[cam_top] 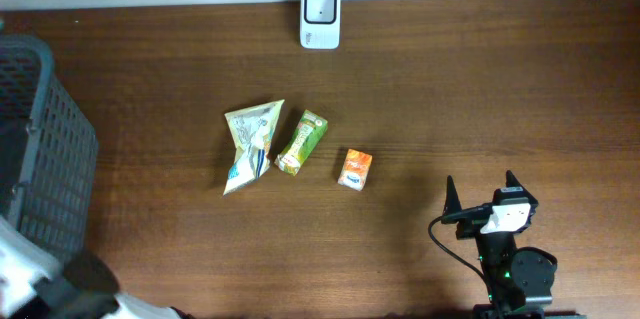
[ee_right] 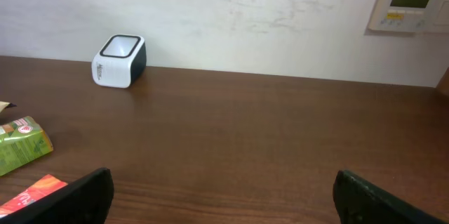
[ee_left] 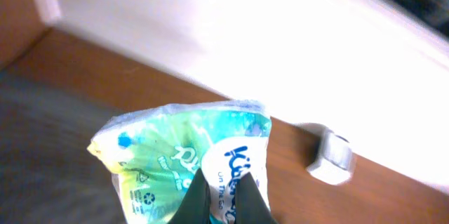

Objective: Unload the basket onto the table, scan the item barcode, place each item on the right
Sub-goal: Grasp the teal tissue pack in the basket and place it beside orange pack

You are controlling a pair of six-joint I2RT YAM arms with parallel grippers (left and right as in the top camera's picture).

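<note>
Left end effector clamps the tissue packet by its edge, likely so its barcode can face the scanner. Right end effector sits wide open, parked aside.

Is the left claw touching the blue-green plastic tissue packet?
Touching. The left wrist view shows the left claw shut on the blue-green plastic tissue packet, its lower edge pinched between both dark fingers.
</note>
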